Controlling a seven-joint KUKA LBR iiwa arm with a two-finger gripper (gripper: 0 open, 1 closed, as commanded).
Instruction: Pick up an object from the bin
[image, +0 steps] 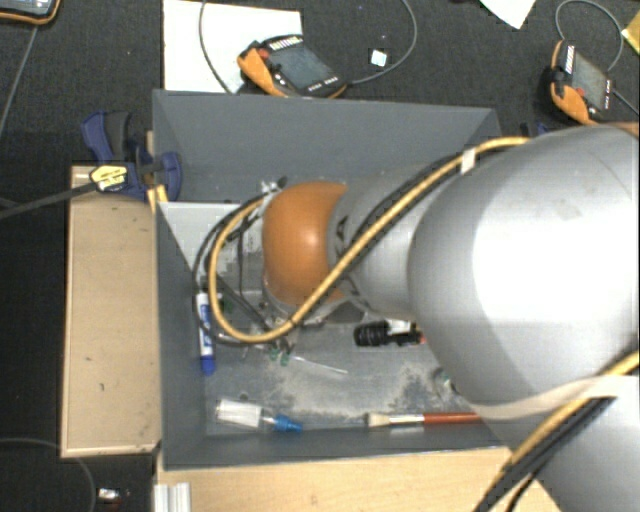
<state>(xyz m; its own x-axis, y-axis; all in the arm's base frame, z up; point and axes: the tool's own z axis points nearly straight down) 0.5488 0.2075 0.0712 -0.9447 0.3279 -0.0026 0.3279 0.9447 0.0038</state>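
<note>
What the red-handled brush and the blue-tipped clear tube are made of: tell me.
The brush: glossy red handle, painted wood or plastic, unclear which; pale bristles at its tip. The tube: see-through whitish body with a blue tip, likely plastic.

The bin (330, 140) was matt grey metal, its floor scuffed and dusty. The arm's shell (520, 260) looked smooth and satiny, its orange cover (300, 250) glossy. A blue pen (204, 340) and a clear tube (240, 412) with a blue tip looked plastic. The brush (425, 420) had a shiny red handle, and the black cylinder (385, 333) gleamed.
</note>
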